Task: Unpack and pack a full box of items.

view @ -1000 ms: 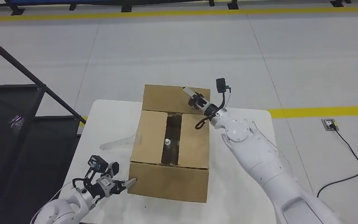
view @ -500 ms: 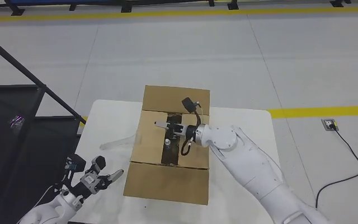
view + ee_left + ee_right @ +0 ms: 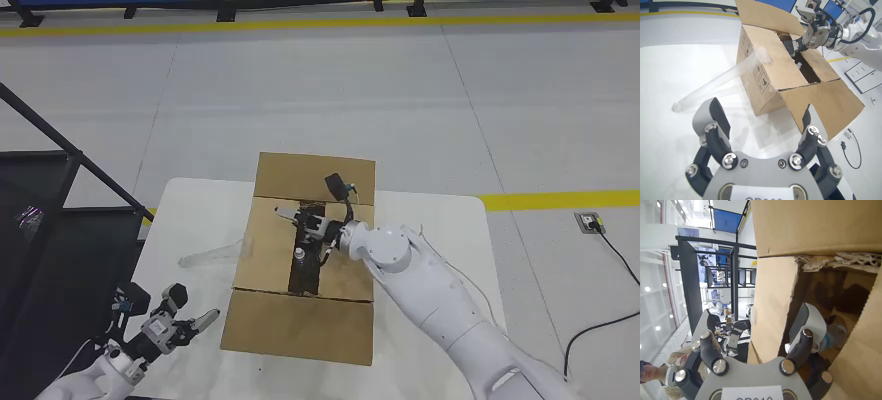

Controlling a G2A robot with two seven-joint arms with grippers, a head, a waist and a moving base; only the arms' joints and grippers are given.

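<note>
A brown cardboard box (image 3: 265, 255) stands in the middle of the white table (image 3: 440, 300), its top flaps parted along a dark slot. A white-capped bottle (image 3: 298, 257) shows down in the slot, with its cap (image 3: 798, 65) just below the right arm's fingers. My right gripper (image 3: 303, 222) (image 3: 759, 313) is open at the far end of the slot, astride one top flap's edge: one finger inside the box, the other outside. My left gripper (image 3: 190, 325) (image 3: 762, 108) hangs open and empty off the box's near left corner, apart from the near flap (image 3: 821, 106).
A long strand of clear tape (image 3: 210, 257) (image 3: 715, 83) trails from the box's left side down onto the table. A black frame (image 3: 60, 190) stands left of the table. Bare table lies left and right of the box.
My right gripper has swung from the box's far flap to the slot and settled astride a flap edge. My left gripper has drawn back from the near flap toward the table's near left corner.
</note>
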